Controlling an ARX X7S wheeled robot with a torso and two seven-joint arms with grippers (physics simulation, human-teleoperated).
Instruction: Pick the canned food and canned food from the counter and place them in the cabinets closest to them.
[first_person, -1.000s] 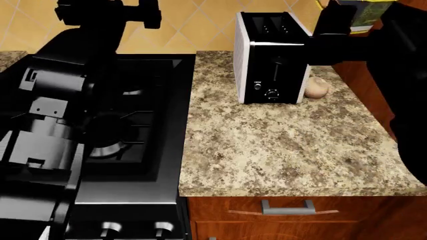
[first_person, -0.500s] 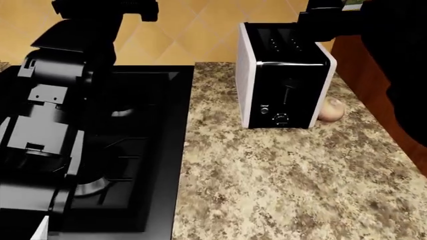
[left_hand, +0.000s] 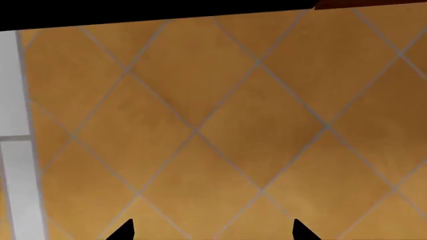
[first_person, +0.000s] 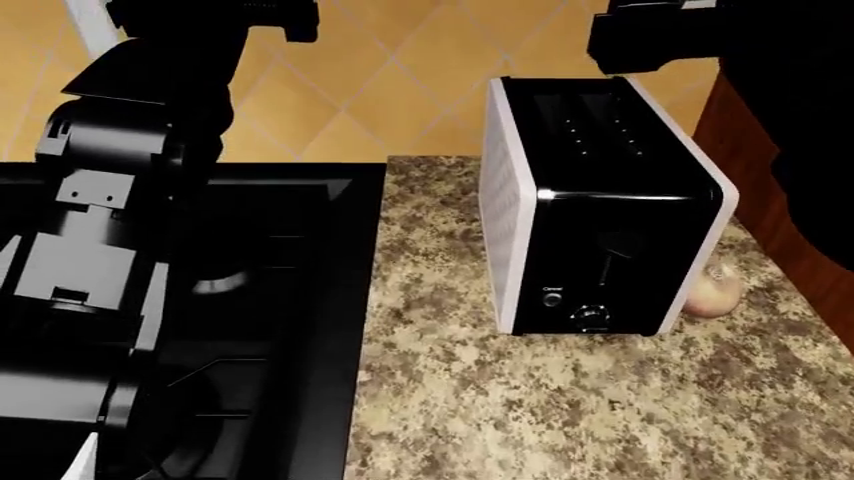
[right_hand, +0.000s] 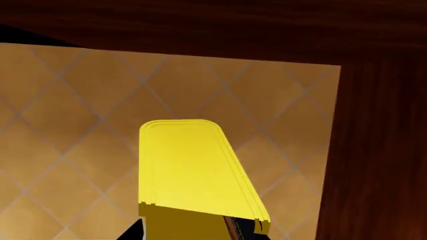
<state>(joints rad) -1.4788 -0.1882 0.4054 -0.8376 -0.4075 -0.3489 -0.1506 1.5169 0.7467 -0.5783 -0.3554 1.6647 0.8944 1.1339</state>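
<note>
The orange diamond-tiled wall (left_hand: 220, 125) fills the left wrist view and backs the head view. Below it, the speckled brown-and-beige granite surface (first_person: 561, 410) runs beside the black gas stove top (first_person: 267, 300), and the glossy reddish-brown wooden cabinet (right_hand: 373, 150) frames the right wrist view along two sides. A black-and-white two-slot toaster (first_person: 601, 230) stands on the surface, with a pale round onion (first_person: 714, 292) just behind its corner.

The right end effector (right_hand: 193, 230) is clenched on the flat yellow rounded-rectangular tin (right_hand: 193, 170), held up against the tiled wall, close to the cabinet panel and well above the surface. The left end effector (left_hand: 213, 231) shows only two dark fingertips (left_hand: 123, 231) spread apart with nothing between them, facing bare tile. The red-and-white cylinder is not in view.

The step in hand appears to be carrying the tin to its cabinet. The next move likely calls for reaching an open compartment, which none of the views show.
</note>
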